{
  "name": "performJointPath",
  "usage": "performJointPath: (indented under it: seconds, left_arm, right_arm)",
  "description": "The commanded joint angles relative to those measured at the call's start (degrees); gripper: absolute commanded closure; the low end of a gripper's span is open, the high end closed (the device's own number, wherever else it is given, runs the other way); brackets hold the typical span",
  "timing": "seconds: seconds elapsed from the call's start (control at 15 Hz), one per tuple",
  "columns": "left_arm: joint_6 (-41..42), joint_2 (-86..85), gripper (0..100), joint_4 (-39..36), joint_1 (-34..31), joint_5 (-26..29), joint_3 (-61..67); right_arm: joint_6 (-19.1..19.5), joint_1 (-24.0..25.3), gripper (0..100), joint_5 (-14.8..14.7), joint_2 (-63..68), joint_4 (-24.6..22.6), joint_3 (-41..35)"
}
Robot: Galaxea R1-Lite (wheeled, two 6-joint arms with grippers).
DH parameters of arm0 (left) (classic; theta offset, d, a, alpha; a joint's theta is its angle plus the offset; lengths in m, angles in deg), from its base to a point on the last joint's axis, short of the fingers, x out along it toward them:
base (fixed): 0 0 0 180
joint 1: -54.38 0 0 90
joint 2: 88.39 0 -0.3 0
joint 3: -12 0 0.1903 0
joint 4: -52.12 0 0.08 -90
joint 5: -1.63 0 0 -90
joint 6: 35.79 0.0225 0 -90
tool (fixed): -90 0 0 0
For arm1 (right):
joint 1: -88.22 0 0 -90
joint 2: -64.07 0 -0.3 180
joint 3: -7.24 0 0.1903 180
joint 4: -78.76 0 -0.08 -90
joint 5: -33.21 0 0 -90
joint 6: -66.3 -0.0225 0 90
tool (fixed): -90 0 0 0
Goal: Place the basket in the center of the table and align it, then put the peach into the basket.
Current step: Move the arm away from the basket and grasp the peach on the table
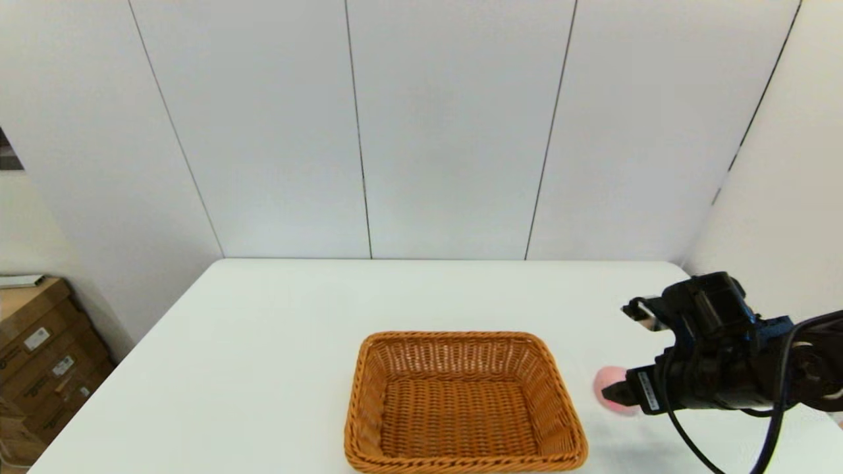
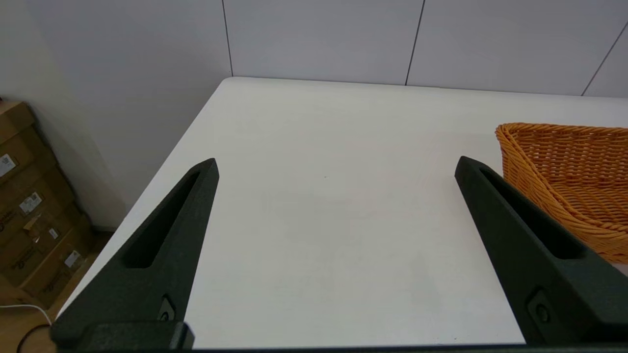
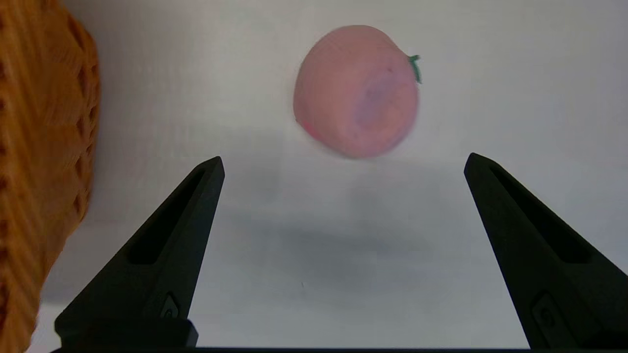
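Basket [image 1: 464, 403]: empty, at the table's [image 1: 276, 316] near edge, about midway between its side edges. Peach [image 1: 611, 390]: on the table just right of the basket, not touching it. Right gripper [image 3: 343, 162]: above the peach, fingers apart, holding nothing. Left gripper [image 2: 336, 166]: left of the basket, fingers apart, empty.

The basket [image 1: 465, 401] is woven orange-brown wicker, ribbed and rough, with a braided rim. The desk [image 1: 276, 342] is white, smooth and matt. The peach [image 3: 356, 91] has a soft, dull pink skin. The right claw [image 3: 343, 164] fingers are matt black plastic.
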Motion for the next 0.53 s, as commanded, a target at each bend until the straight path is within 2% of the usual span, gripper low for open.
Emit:
performJointPath:
  seconds: [0.07,0.53]
  left_arm:
    - [-0.17,-0.01,0,0.07,-0.01,-0.05,0.00]
    - [-0.43,-0.01,0,0.07,-0.01,-0.05,0.00]
  right_arm:
    - [-0.11,0.07,0,-0.01,5.88,-0.20,1.63]
    - [-0.82,-0.45,0,-0.10,10.01,-0.38,4.62]
